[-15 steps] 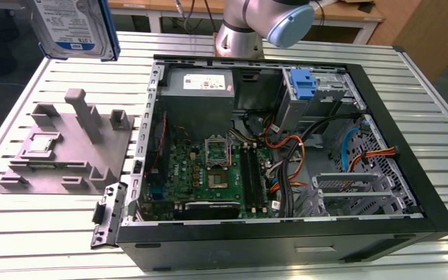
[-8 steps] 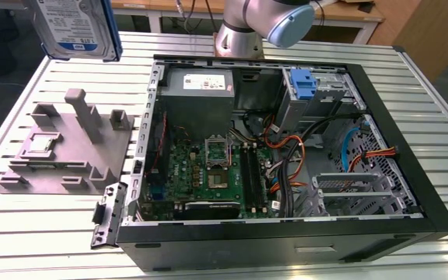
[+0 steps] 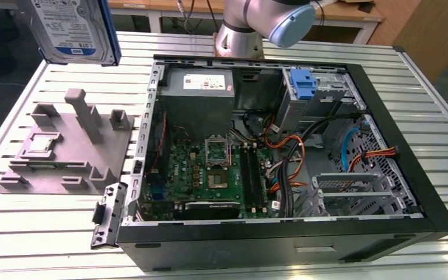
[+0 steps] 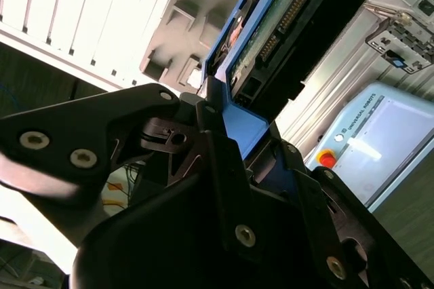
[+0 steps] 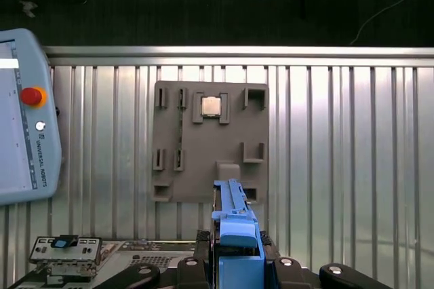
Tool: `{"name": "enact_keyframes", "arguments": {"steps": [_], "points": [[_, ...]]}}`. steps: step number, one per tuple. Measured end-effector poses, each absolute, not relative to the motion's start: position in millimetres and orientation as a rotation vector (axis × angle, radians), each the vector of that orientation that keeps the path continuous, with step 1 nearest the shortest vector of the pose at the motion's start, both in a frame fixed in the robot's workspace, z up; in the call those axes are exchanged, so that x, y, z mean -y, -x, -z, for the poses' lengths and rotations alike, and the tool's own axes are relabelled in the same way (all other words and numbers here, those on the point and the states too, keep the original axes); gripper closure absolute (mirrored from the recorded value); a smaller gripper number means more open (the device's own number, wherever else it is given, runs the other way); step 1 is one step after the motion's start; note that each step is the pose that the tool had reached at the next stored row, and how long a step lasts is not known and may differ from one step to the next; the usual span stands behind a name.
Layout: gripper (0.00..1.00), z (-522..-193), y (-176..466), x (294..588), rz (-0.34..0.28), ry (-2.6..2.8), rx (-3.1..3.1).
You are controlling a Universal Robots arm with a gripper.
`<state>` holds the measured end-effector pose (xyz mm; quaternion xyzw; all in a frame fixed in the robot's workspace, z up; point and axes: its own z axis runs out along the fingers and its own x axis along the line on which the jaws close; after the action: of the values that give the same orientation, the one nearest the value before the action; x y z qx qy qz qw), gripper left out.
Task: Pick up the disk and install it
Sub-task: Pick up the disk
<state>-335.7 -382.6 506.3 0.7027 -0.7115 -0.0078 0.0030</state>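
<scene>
Clamped on the disk's blue carrier frame [image 5: 237,235], the jaws pressed against it from both sides, as both wrist views showed, with the black gripper [image 4: 247,141] holding the frame by one end. The disk [image 3: 72,26] hung upright in the air, clear of the tabletop [image 3: 37,239] and above its far corner at the exterior view's left, its white and blue label facing the exterior camera. Below it a grey fixture plate [image 3: 68,146] lay flat on the tabletop, just beside the open computer case [image 3: 410,192]. In the first wrist view the disk's edge hung over one edge of that plate, and a small square silver chip [image 5: 211,106] sat in one of the plate's slots. The case lay on its side across the middle of the tabletop and toward the exterior view's right. Inside it were a green motherboard [image 3: 208,169], a grey power supply [image 3: 200,84], orange cables [image 3: 286,146] and a bare blue bracket [image 3: 305,87] in the bay by the far wall. The arm's base [image 3: 244,29] stood at the tabletop's far edge, behind the case. A teach pendant [image 5: 24,119] with a red button lay near the plate, apart from it.
</scene>
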Motion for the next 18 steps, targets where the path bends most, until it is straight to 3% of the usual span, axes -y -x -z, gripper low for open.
{"name": "enact_keyframes", "arguments": {"steps": [18], "points": [[0.64, -506, 305, 386, 0.025, -2.203, 2.231]]}}
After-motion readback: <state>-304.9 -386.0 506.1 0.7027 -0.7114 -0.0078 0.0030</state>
